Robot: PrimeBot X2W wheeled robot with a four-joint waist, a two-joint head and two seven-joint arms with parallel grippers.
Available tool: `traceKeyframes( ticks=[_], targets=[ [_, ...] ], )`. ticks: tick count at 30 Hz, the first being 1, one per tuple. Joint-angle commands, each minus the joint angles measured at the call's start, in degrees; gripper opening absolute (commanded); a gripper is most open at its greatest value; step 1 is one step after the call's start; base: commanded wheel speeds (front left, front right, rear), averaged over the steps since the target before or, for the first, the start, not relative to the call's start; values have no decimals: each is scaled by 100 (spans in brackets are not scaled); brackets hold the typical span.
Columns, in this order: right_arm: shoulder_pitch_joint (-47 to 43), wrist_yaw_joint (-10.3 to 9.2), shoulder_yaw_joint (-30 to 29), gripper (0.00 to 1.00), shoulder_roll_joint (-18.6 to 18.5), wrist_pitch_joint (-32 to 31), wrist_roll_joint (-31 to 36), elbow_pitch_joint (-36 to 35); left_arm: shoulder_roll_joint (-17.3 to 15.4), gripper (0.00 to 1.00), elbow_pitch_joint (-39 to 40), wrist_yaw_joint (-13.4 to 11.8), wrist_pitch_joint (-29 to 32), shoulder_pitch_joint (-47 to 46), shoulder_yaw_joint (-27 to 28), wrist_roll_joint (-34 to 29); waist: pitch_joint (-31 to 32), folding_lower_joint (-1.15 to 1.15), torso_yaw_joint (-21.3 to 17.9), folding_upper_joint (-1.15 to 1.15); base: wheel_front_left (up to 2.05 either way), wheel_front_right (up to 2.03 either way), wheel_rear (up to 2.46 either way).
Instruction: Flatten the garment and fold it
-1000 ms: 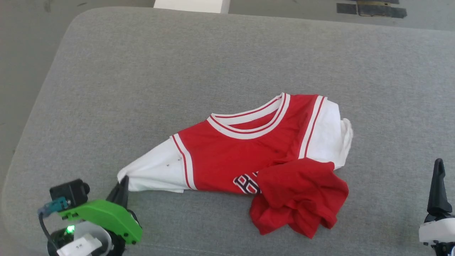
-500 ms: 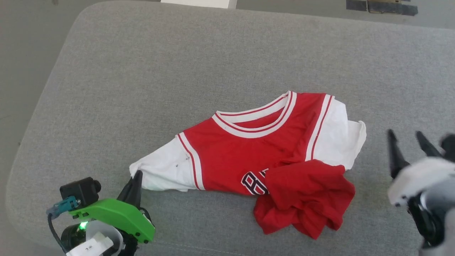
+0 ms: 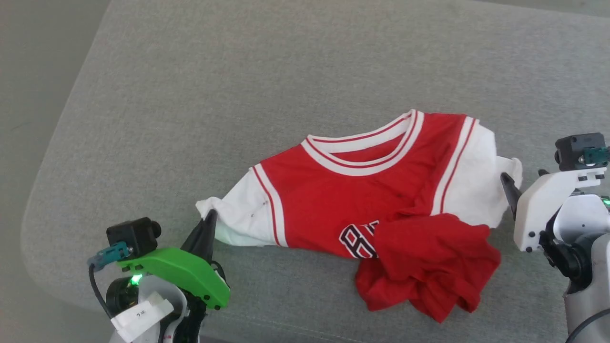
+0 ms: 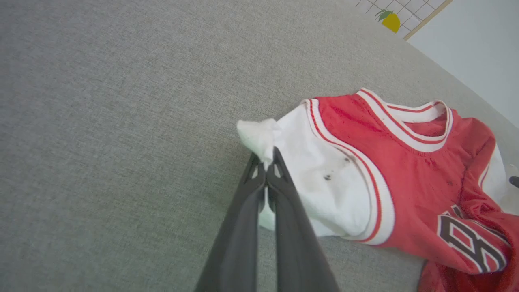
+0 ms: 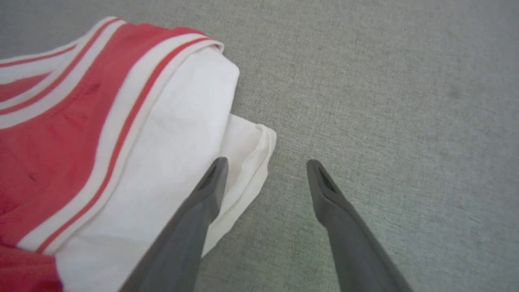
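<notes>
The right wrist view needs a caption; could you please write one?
Open right hand at a white sleeve of the red jersey T-shirt on grey fabric.

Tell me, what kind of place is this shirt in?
Probably a living room or test room: the garment lies on a grey fabric cushion, like a sofa's, with pale floor beside it.

The letters (image 3: 358,240) on the shirt (image 3: 333,200) are mostly covered by a bunched red fold (image 3: 429,267) and cannot be read. The shirt is cut off by the right edge of the left wrist view and by the left edge of the right wrist view.
</notes>
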State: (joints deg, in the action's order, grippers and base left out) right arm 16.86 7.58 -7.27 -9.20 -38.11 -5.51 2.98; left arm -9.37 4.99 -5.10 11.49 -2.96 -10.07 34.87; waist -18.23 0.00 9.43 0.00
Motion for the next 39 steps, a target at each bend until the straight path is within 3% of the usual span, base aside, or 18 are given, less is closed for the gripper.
traceKeyframes(
  ticks=[1,4,5,7,14,24,33,39],
  targets=[
    [90,-9,-17,100,-29,-37,81,61,18,0,-25,34,-37,-105,-10,12,-139,0,144,0,0,0,0],
    [71,-9,-60,100,40,-302,65,245,59,0,-90,49,-72,-184,-54,24,-270,0,274,0,0,0,0],
    [66,-9,-28,80,43,-374,23,266,64,0,-102,51,-79,-194,-56,31,-289,0,289,0,0,0,0],
    [56,-9,55,0,15,-495,-38,295,68,0,-126,53,-88,-204,-56,44,-308,0,301,0,0,0,0],
    [44,-9,-77,0,31,-473,-76,340,62,0,-232,95,-129,-245,-39,111,-151,0,233,0,0,0,0],
    [361,-9,-439,0,378,1130,-228,426,78,0,-664,254,-476,-1128,-259,-247,713,0,-237,0,0,0,0],
    [1788,-9,-138,0,281,1852,-223,524,-231,0,-1060,608,97,-3078,-514,-574,1172,0,-641,0,0,0,0],
    [3331,-9,345,0,95,1862,-96,929,-337,0,-1557,594,560,-4662,-354,-570,1181,0,-887,0,0,0,0]
  ],
)
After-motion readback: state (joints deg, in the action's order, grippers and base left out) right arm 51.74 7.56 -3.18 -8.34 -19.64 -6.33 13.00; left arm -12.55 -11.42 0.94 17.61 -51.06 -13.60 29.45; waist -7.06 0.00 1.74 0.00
